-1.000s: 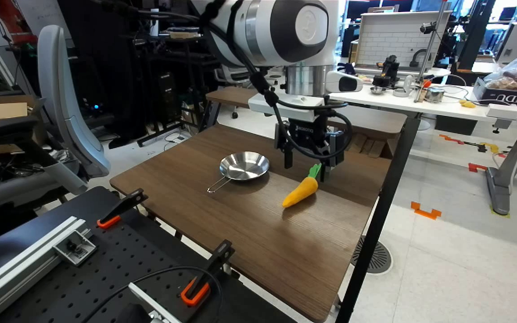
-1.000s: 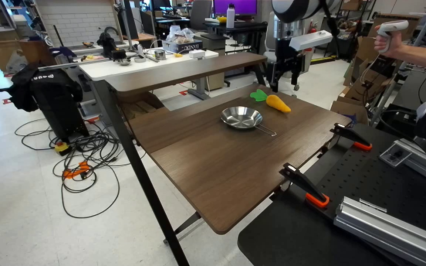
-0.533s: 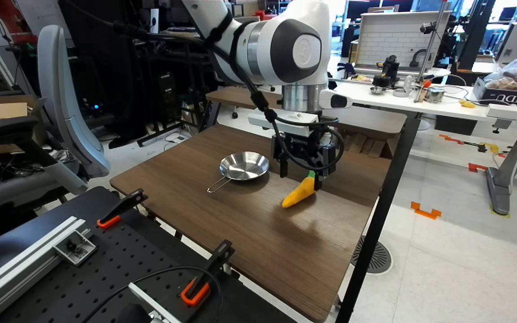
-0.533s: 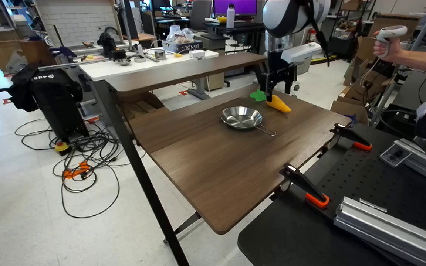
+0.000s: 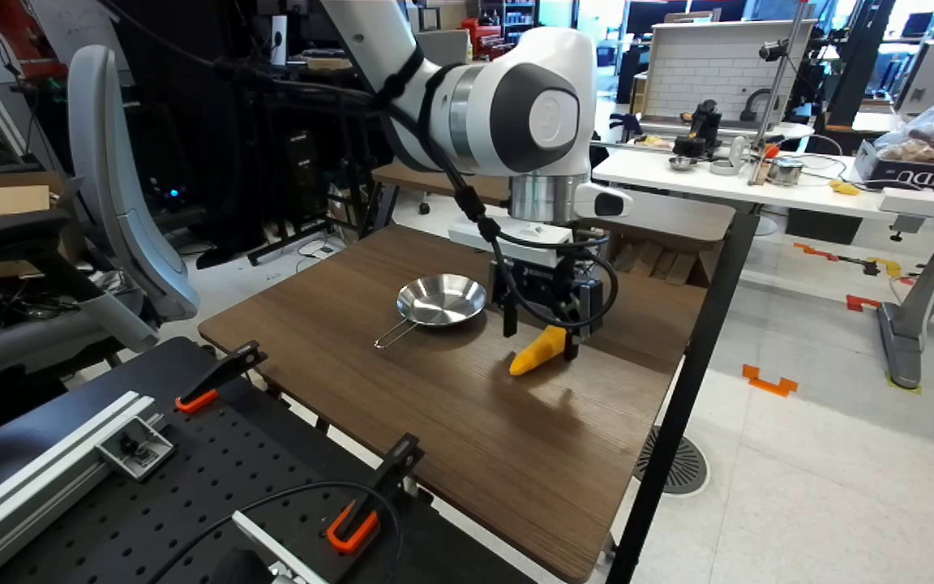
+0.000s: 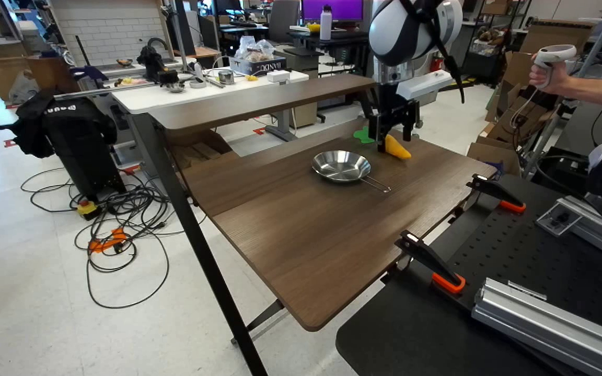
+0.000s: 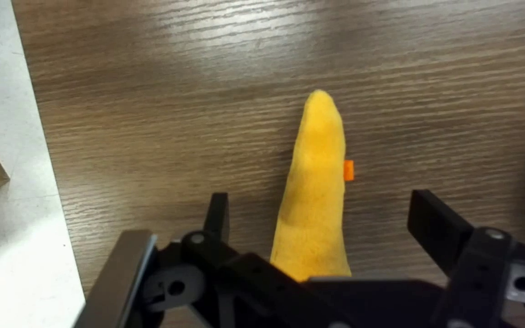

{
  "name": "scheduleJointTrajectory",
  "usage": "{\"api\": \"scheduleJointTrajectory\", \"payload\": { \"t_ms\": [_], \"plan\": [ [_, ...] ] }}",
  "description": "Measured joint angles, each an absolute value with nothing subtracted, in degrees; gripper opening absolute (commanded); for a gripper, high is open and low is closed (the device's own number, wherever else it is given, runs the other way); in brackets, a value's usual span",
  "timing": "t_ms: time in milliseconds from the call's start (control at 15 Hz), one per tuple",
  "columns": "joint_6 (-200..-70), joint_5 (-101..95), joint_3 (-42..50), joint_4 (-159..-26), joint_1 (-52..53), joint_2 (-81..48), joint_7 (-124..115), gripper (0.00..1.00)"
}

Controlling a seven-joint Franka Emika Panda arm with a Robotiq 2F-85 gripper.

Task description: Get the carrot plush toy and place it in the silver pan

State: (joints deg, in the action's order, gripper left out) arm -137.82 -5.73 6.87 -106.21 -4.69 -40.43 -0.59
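The gripper (image 7: pixel 324 214) is over the carrot (image 7: pixel 315 196), its fingers (image 7: pixel 435 228) well apart, one at the carrot's nine o'clock and one at three in the wrist view, with a gap on each side (a small orange tag (image 7: pixel 349 170) shows on the three-o'clock edge). Whether the fingers hang above the carrot or reach down alongside it is hard to judge. The carrot lies on the table (image 5: pixel 467 422), tip toward twelve in that same view, and in an exterior view the pan (image 5: pixel 441 300) sits near it, at ten o'clock.
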Motion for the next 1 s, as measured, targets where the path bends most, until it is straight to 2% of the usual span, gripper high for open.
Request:
{"api": "scheduleJointTrajectory", "payload": {
  "t_ms": [600,733,800,867,1000],
  "plan": [
    [-142.6,-8.6,7.3,-106.7,-4.7,-41.4,-0.6,0.04],
    [-143.9,-8.9,7.3,-106.8,-4.4,-41.3,-0.6,0.00],
    [-144.5,-9.0,7.3,-106.9,-4.2,-41.0,-0.6,0.04],
    [-145.2,-9.0,7.3,-107.1,-3.9,-40.7,-0.6,0.01],
    [-146.4,-9.0,7.0,-107.9,-3.2,-39.4,-0.6,0.03]
  ]
}}
